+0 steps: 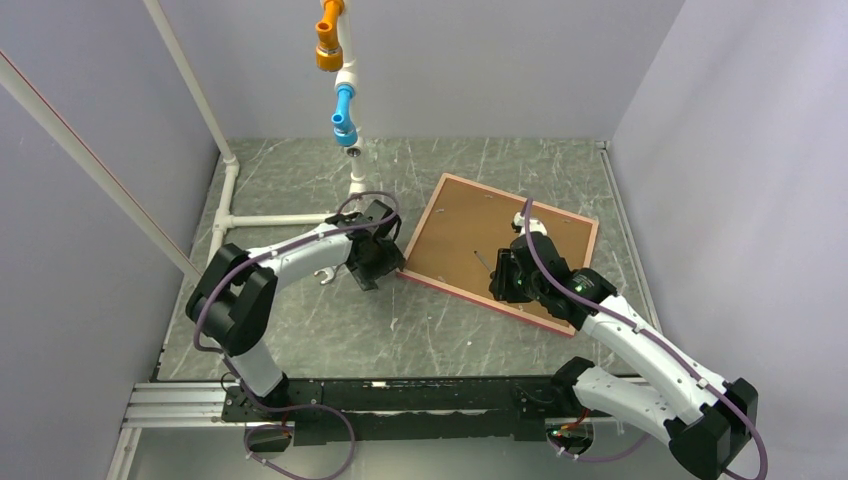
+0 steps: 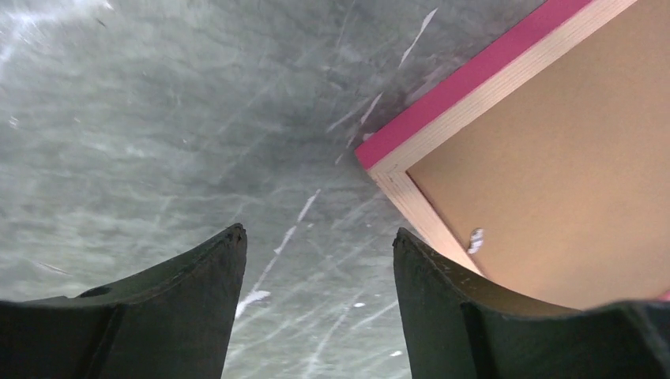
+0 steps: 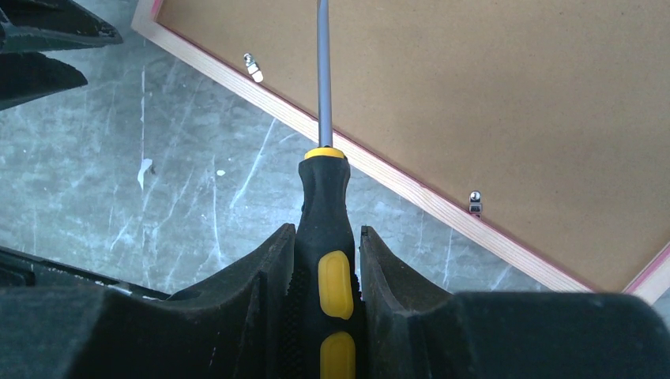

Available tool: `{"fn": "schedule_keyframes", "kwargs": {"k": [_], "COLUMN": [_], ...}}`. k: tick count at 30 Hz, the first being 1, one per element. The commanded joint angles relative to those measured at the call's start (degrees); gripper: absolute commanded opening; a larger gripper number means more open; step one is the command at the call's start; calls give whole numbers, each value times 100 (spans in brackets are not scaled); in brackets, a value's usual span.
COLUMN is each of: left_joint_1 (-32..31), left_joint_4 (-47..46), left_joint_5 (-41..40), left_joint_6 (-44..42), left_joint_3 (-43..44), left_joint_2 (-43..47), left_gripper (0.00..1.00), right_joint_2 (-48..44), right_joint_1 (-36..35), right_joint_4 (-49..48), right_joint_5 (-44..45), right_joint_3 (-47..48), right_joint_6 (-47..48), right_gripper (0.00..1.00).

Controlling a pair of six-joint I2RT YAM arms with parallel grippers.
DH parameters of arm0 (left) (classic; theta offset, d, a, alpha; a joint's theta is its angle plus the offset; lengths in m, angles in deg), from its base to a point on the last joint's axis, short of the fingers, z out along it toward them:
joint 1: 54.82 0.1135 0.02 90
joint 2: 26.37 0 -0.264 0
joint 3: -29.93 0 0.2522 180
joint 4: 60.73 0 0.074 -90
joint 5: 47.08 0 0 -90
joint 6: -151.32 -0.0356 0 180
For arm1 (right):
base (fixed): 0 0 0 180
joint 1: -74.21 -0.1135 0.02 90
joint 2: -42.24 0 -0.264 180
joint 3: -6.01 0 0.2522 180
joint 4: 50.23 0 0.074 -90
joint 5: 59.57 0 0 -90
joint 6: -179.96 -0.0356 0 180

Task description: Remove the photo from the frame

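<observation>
Frame (image 1: pixel 500 245) face-down, backing board (image 1: pixel 470 235) uppermost; photo hidden beneath. Screwdriver (image 3: pixel 325 189) clamped in right gripper (image 3: pixel 324 237), shaft over board. Left gripper (image 2: pixel 316 237) jaws wide, empty, beside frame corner. Step judged: release of clip (image 3: pixel 253 67); tip to be set against it.

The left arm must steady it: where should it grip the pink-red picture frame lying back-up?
Probably the thin rim of the pink-red picture frame at its left corner, coming from the left, where the open left gripper hovers. The flat brown backing board offers nothing to pinch.
</observation>
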Motion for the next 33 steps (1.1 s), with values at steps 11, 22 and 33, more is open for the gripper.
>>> {"fn": "schedule_keyframes", "kwargs": {"k": [11,22,33], "left_joint_1": [-312,-459,-502], "left_joint_4": [-780,-741,-106], "left_joint_5": [604,435,124], "left_joint_6": [2981,3606,3452], "left_joint_3": [-227,-106,418], "left_joint_2": [-408,-1066,-1599], "left_gripper": [67,62,32], "right_joint_2": [-136,-132,-118], "right_joint_1": [6,2,6], "right_joint_4": [-313,-335,-326], "right_joint_5": [-56,-73,-69], "right_joint_3": [-61,-72,-61], "right_joint_6": [31,45,52], "right_gripper": [0,0,0]}}
